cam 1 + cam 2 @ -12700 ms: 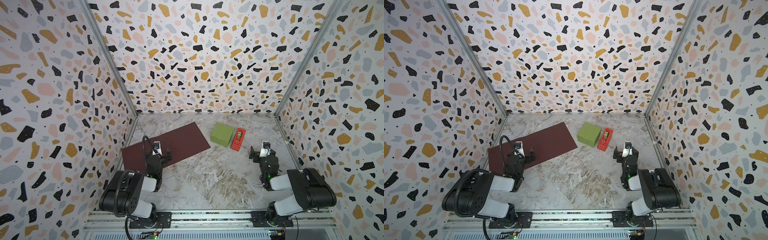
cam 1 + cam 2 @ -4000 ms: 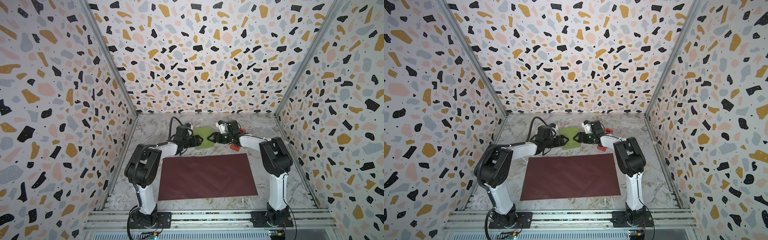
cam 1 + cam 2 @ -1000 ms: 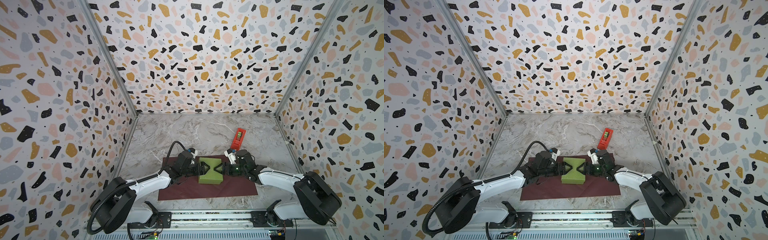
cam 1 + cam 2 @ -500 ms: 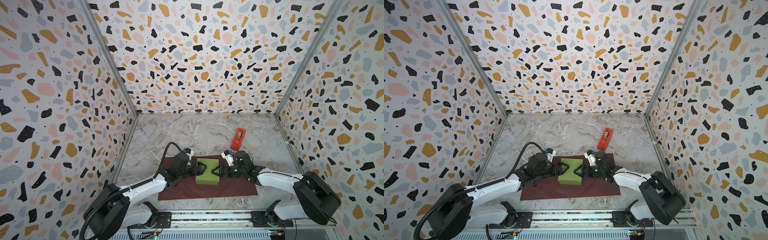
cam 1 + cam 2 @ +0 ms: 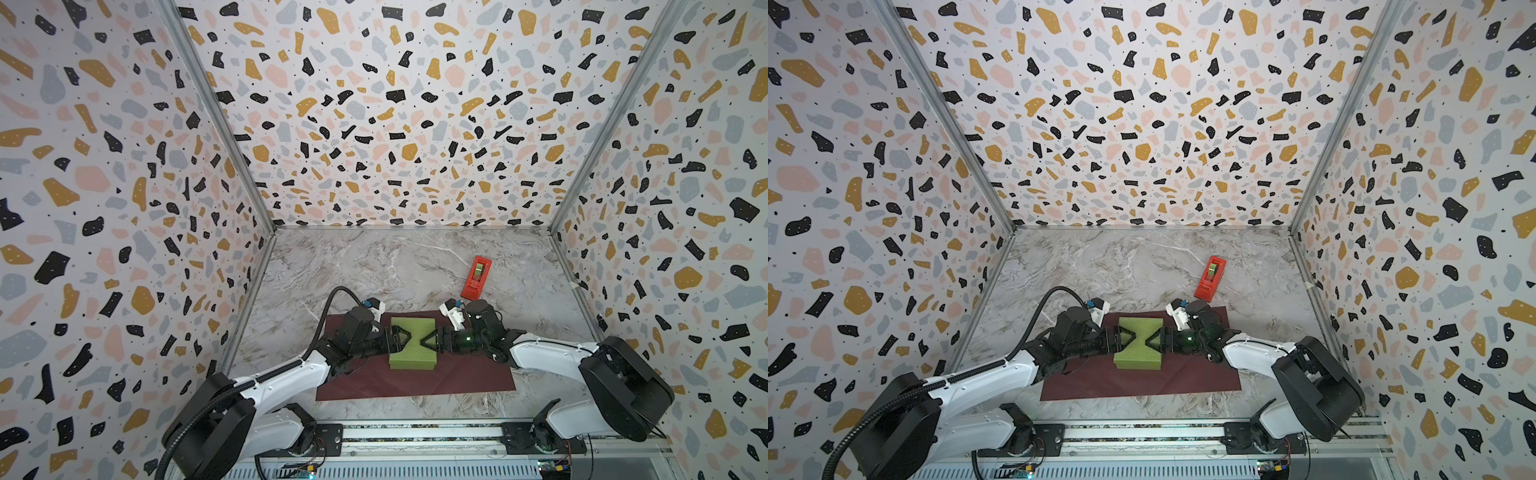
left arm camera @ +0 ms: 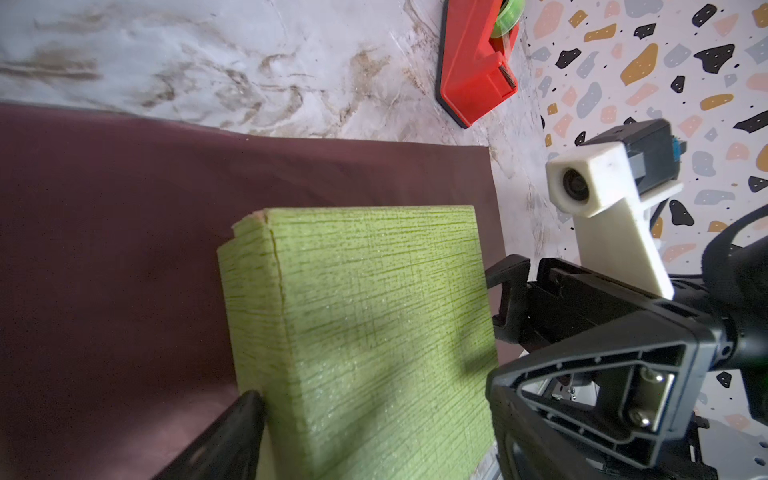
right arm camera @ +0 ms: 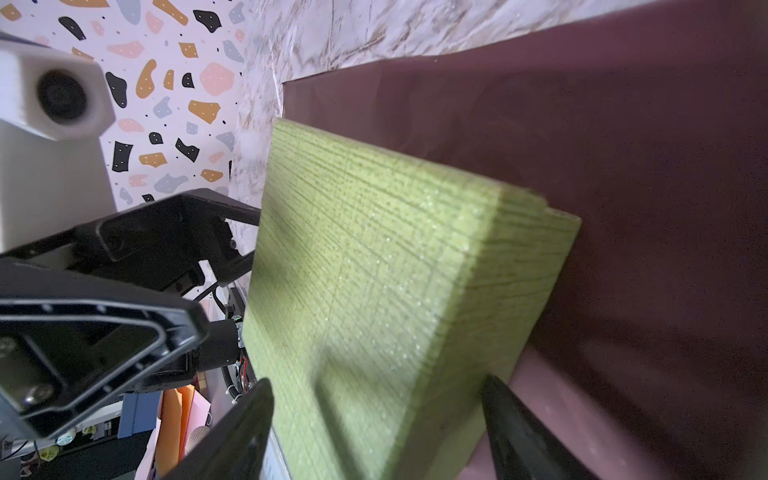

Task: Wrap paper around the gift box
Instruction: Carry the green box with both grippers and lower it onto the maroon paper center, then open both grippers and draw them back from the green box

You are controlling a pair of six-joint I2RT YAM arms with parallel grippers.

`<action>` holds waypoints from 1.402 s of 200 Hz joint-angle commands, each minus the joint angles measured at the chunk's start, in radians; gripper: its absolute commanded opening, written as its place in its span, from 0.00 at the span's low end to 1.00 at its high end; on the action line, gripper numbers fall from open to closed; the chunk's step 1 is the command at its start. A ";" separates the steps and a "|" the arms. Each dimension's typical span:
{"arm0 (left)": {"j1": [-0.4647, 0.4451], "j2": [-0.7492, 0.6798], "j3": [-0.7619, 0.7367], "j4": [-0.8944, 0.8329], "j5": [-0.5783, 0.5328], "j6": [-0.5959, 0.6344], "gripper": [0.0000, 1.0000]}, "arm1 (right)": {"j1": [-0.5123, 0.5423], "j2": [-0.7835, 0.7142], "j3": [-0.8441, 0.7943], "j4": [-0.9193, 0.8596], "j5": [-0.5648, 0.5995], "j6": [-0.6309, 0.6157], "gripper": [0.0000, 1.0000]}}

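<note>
The left gripper [image 5: 400, 337] is clamped on the gift box [image 5: 412, 358] at its 9 o'clock edge and the right gripper [image 5: 428, 338] at its 3 o'clock edge. Each lays one black triangular finger across the olive-green top. In both top views the gift box [image 5: 1138, 360] is over the paper [image 5: 415, 381], a flat matte maroon rectangle, toward 11 o'clock from the sheet's middle; whether its underside touches the sheet cannot be told. The red-orange tape dispenser [image 5: 476, 277] lies on the marbled table [image 5: 374, 266] at 1 o'clock from the box, apart from the paper; a dark marking on its near end is too small to read. The left wrist view adds detail the top views lack: a fine woven, faintly glittering grain on the gift box [image 6: 365, 332], a lid seam with a frayed pale corner, and a tape dispenser [image 6: 473, 70] with black base, serrated cutter and green-tinted roll. The right wrist view shows that gripper's fingers [image 7: 245, 428] on either side of the box's thickness, one against the top face, one next to the paper [image 7: 644, 166].
</note>
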 commanded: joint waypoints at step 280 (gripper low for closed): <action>0.053 -0.106 0.070 -0.185 -0.112 0.132 0.91 | -0.252 -0.229 0.122 -0.559 0.391 -0.312 0.87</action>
